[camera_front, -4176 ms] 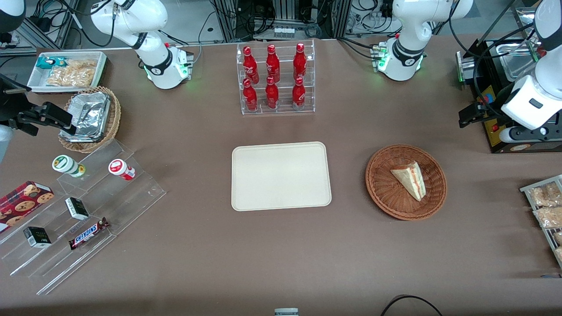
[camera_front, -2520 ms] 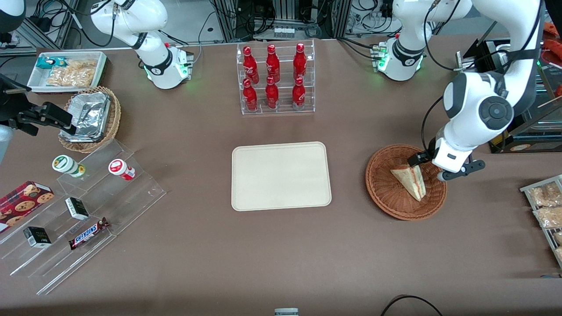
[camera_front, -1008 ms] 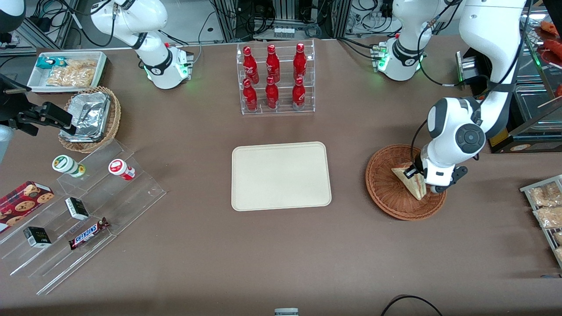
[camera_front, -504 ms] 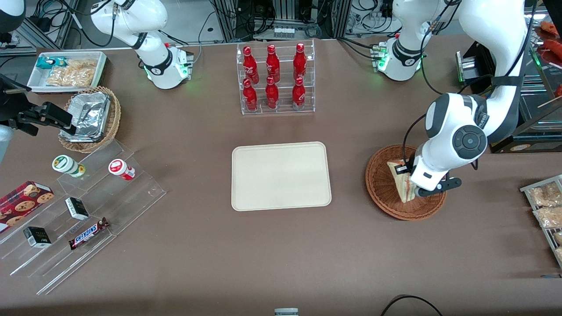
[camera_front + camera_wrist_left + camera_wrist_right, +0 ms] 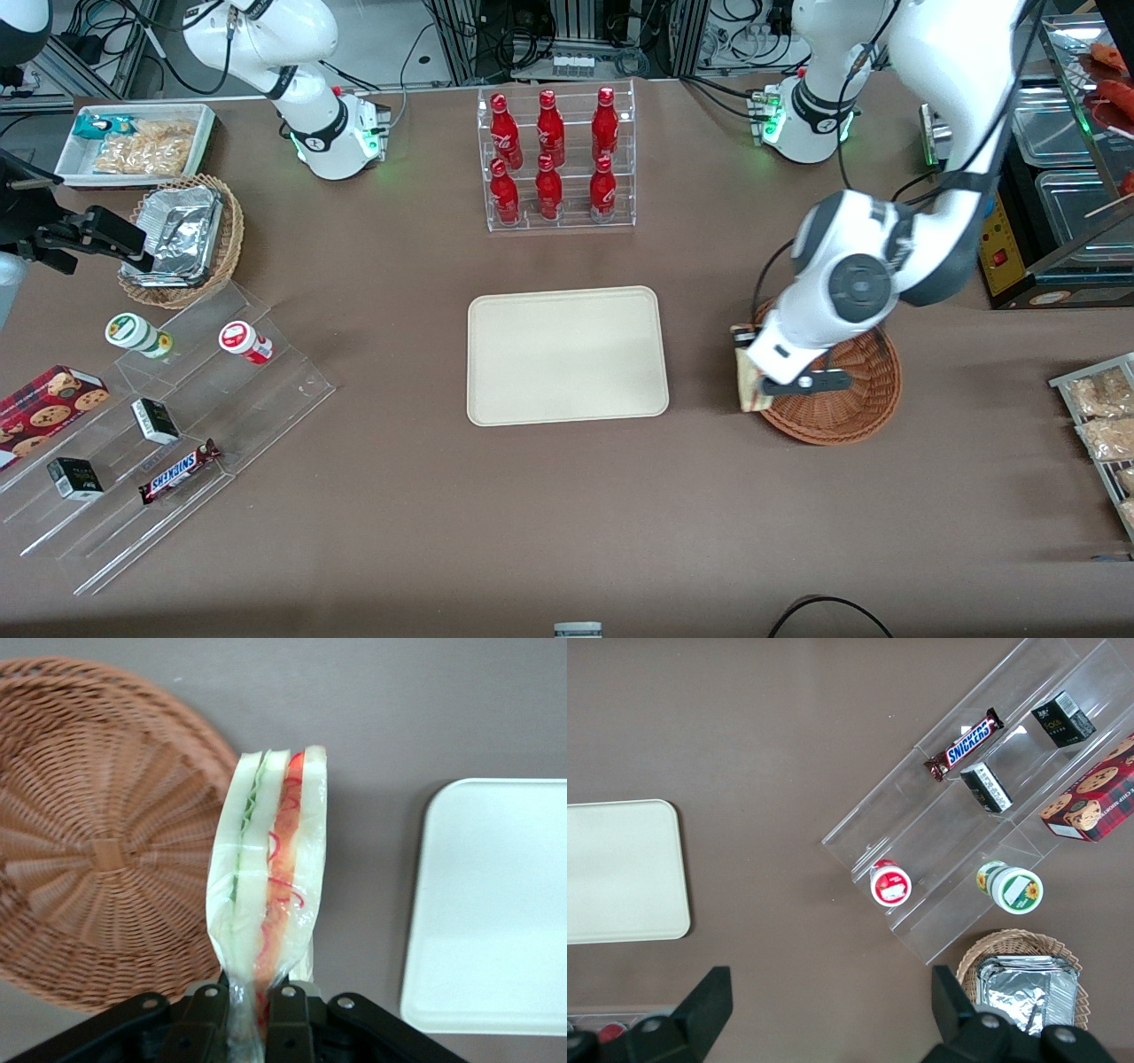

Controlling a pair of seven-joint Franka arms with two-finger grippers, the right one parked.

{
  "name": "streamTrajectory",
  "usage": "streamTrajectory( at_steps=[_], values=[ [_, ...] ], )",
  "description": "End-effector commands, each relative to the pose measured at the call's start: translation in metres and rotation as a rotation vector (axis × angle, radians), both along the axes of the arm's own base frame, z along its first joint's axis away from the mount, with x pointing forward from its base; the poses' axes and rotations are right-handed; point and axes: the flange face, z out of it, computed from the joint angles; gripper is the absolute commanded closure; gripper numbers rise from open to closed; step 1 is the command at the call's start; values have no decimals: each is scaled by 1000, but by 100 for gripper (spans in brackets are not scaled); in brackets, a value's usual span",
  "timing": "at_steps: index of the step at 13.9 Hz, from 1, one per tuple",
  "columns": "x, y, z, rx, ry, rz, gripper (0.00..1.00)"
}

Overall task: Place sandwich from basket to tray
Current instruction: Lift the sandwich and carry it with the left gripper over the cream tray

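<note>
My tool [image 5: 252, 1003] is gripping the sandwich [image 5: 266, 904], fingers [image 5: 205, 1010] pressing in on the narrow end of its clear wrap. The wedge is pointing away from the wrist camera, cut edge facing it: green layer toward the basket [image 5: 97, 842], red layer toward the tray [image 5: 496, 904], pale bread between and outside.

From the front, the tool [image 5: 751, 368] is hanging over the basket's [image 5: 850, 399] rim on the side nearest the tray [image 5: 567, 354]. The sandwich [image 5: 749, 379] is showing only as a pale sliver at that rim, mostly hidden by my wrist. It is lifted clear of the weave; the wrist view shows it over the bare brown surface [image 5: 372, 726] between basket and tray, touching neither.

The basket is holding nothing else that I can see. The tray is lying flat with nothing on it, mid-surface, closer to the front camera than a clear rack of red bottles [image 5: 554, 159].

Toward the parked arm's end: a tan basket with crumpled foil [image 5: 182, 235], a white bin of snacks [image 5: 137, 142] farther from the camera than it, and a clear stepped stand [image 5: 177, 425] carrying two small cups, dark boxes and a Snickers bar [image 5: 180, 471]. A cookie box [image 5: 49, 403] is sitting at that stand's outer end.

Toward my end, a rack of packeted snacks [image 5: 1099, 416] is showing at the edge of the front view.
</note>
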Motion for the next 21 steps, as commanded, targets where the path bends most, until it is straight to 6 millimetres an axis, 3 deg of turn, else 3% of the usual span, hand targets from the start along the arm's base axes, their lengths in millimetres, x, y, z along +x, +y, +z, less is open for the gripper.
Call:
streamTrajectory(
  at_steps=[1,8,11,15,21],
  values=[
    [-2,-60,-7,21,-8,-7,98],
    [-29,-195,-27,-18,-28,58,98],
    [-39,-236,-37,-34,-32,73,98],
    [-48,-273,-54,-44,-38,69,98],
    [-64,-296,-82,2,-57,67,97]
  ],
)
